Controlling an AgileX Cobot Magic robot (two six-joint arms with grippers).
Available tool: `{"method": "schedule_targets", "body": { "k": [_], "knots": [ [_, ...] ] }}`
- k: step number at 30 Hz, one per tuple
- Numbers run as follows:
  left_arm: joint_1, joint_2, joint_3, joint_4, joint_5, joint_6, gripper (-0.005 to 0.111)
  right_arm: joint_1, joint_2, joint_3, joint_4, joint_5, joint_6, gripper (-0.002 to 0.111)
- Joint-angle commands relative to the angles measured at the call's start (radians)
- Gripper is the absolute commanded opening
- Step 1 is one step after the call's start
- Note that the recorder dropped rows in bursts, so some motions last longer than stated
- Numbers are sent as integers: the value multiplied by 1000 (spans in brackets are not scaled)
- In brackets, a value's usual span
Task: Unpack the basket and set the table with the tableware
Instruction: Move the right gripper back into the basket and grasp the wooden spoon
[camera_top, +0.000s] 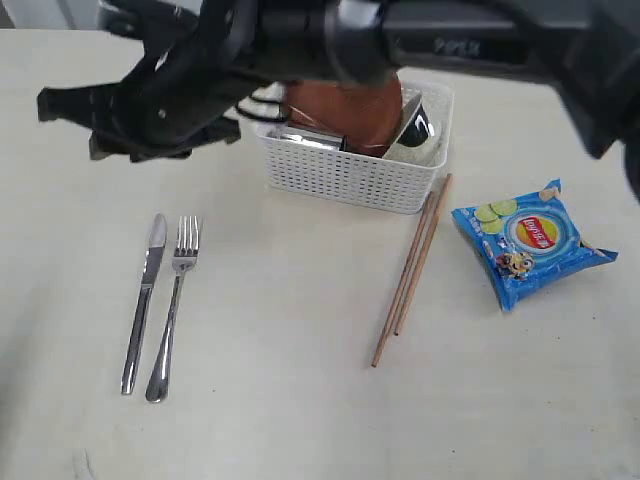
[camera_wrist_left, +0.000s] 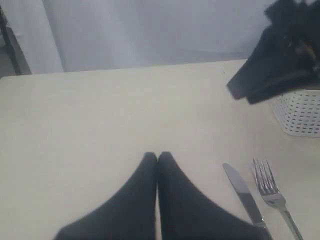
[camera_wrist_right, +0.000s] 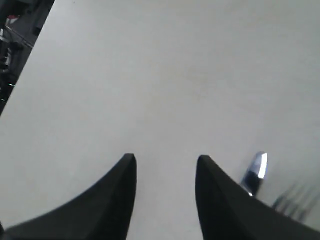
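Observation:
The white basket (camera_top: 350, 178) stands on the table (camera_top: 280, 400) at the back, with the brown plate (camera_top: 345, 110) leaning inside it beside a steel cup (camera_top: 415, 122). Left of the basket lie the steel knife (camera_top: 143, 300) and fork (camera_top: 172, 305), side by side. The chopstick pair (camera_top: 412, 268) lies to its right. My right gripper (camera_top: 66, 125) reaches across to the far left and hangs open and empty (camera_wrist_right: 166, 159) above bare tabletop near the knife tip (camera_wrist_right: 257, 167). My left gripper (camera_wrist_left: 157, 156) is shut on nothing, left of the knife (camera_wrist_left: 245, 192) and fork (camera_wrist_left: 270, 187). No spoon shows.
A blue chip packet (camera_top: 525, 240) lies at the right of the chopsticks. The right arm (camera_top: 420, 40) spans the back of the scene above the basket, and its black gripper (camera_wrist_left: 280, 55) hangs over the basket's corner (camera_wrist_left: 300, 112) in the left wrist view.

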Motion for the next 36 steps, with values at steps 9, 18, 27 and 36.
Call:
{"method": "schedule_targets", "body": {
  "k": [9,18,27,36],
  "knots": [
    [1,-4,4,-2,0,0,0,-55,-67,-75,-1073,436,406,38],
    [1,-4,4,-2,0,0,0,-163,26,-79,-1016,406,345,47],
    [1,-4,4,-2,0,0,0,-218,77,-79,-850,266,131,47],
    [1,-4,4,-2,0,0,0,-218,129,-79,-829,221,89,47]
  ]
}}
